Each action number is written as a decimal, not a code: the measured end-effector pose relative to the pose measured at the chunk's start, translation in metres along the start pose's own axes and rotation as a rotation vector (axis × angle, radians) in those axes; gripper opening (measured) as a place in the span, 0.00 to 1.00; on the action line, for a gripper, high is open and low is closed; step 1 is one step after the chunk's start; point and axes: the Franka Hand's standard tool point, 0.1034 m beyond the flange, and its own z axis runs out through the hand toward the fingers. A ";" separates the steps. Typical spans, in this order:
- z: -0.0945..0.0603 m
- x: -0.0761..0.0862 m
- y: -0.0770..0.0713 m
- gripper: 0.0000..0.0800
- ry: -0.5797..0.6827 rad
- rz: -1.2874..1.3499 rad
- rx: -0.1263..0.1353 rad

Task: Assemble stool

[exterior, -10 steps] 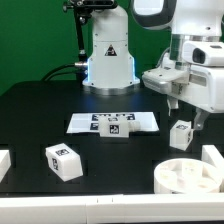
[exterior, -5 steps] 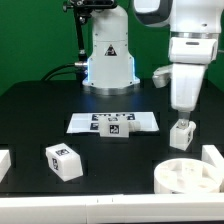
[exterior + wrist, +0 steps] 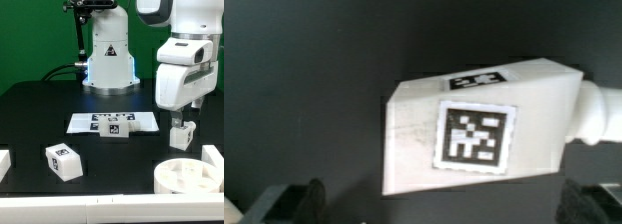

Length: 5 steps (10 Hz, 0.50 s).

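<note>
Jaws hang spread wide w/ nothing held, right over a stool leg [image 3: 181, 135] lying on the black worktop [image 3: 40, 110] at the ext. view's right. In the wrist view that leg [image 3: 473, 130] sits b/w the two dark fingertips [image 3: 299, 200] w/ gaps both sides and no contact. Looks like a line-up for a pick, jaws set to straddle the block. Seat disc [image 3: 190, 176] lies sockets-up just camera-side of that leg, prob. so legs can go in from above w/ only a short carry. A second leg [image 3: 65, 161] lies well apart at the ext. view's left, and a white rail piece is cut off by the right edge, beside the disc. Marker board [image 3: 90, 123] lies flat mid-worktop w/ a small tagged block [image 3: 117, 129] at its near edge.

Writing: no brand or words legible. The leg's face carries a b/w square tag [image 3: 475, 134], w/ another on the adjoining face; code pattern only, no letters. The white robot base [image 3: 108, 60] at the back has a dark triangular sticker [image 3: 109, 47], too small to read.
</note>
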 end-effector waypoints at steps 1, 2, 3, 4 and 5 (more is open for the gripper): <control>-0.002 -0.001 0.006 0.81 -0.016 0.138 0.018; -0.005 0.004 0.012 0.81 -0.016 0.281 0.030; -0.006 0.009 0.009 0.81 -0.015 0.517 0.038; -0.005 0.008 0.005 0.81 -0.036 0.683 0.058; -0.007 0.012 0.004 0.81 -0.015 0.698 0.058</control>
